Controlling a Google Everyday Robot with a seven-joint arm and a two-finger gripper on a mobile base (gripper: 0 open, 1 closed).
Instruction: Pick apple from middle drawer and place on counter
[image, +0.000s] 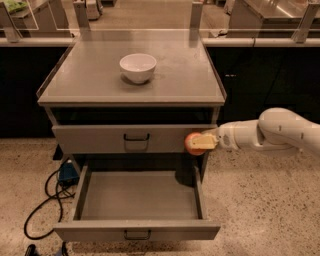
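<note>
The middle drawer is pulled open at the bottom of the grey cabinet, and its tray shows nothing inside. My gripper reaches in from the right and is shut on the red-orange apple. It holds the apple in the air in front of the right end of the closed drawer front above, over the open drawer's right side. The counter is the cabinet's flat grey top, above and behind the apple.
A white bowl stands on the counter, left of middle. A black cable and blue box lie on the speckled floor left of the cabinet. Dark-fronted long counters run behind.
</note>
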